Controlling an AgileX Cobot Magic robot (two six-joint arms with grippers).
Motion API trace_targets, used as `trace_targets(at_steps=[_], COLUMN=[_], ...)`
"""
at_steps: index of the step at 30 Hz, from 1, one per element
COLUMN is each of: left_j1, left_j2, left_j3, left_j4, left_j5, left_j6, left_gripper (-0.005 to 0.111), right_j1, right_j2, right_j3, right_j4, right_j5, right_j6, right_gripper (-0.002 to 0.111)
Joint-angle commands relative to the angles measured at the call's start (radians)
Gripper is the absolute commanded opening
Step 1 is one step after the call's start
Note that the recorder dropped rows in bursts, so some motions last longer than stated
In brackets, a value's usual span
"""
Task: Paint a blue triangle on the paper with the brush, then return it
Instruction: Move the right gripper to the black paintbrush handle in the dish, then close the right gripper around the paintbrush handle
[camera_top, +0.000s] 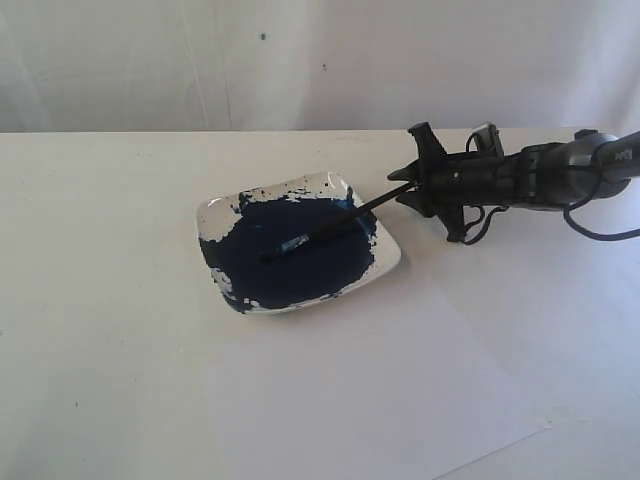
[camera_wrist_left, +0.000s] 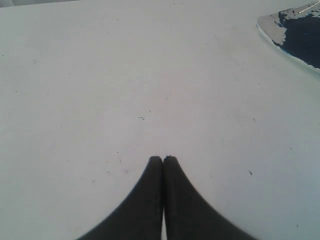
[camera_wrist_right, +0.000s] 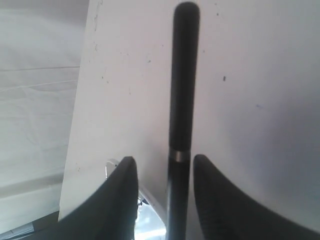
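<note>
The brush (camera_top: 320, 232) is laid across the paint dish (camera_top: 390, 262), bristles in the dark pool, handle projecting past the rim. The handle is straddled by the right hand (camera_top: 412, 185), released, with a gap on each side (nothing clamped yet). The paper (camera_top: 380, 400) beside the dish is blank, so pickup is judged the step in hand; a square closing and clean lift are called for. The left hand (camera_wrist_left: 163, 159) is clenched, empty, over the table (camera_wrist_left: 75, 75).

I note the brush (camera_top: 330, 228) in the dish (camera_top: 213, 215), handle past its right rim; paper (camera_top: 380, 400) before the dish, on the counter (camera_top: 90, 300).
</note>
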Motion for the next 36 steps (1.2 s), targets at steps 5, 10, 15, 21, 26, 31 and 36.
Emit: trace_targets(at_steps=[5,10,15,21,26,31,36], left_j1=[-0.007,-0.007,-0.007,-0.007,-0.007,-0.007,-0.007], left_j2=[0.005,0.005,0.005,0.005,0.005,0.005,0.005], left_j3=[0.004,0.004,0.004,0.004,0.004,0.004,0.004], left_j4=[-0.007,-0.007,-0.007,-0.007,-0.007,-0.007,-0.007], left_j5=[0.002,0.002,0.002,0.002,0.002,0.002,0.002], left_j6=[-0.009,-0.009,-0.009,-0.009,-0.009,-0.009,-0.009], left_gripper=[0.0,0.0,0.0,0.0,0.0,0.0,0.0], right_j1=[0.001,0.001,0.001,0.001,-0.002,-0.006,-0.022], right_j2=[0.017,0.017,0.017,0.017,0.017,0.017,0.017], right_j3=[0.006,0.006,0.006,0.006,0.006,0.006,0.006], right_j4=[-0.009,-0.009,-0.009,-0.009,-0.009,-0.009,-0.009], right_j5=[-0.015,-0.022,-0.022,-0.019,0.024,0.034,0.059], right_j6=[-0.004,-0.004,0.017,0.021,-0.013,-0.004,-0.001], right_gripper=[0.025,0.021,0.021,0.022,0.022,0.022,0.022])
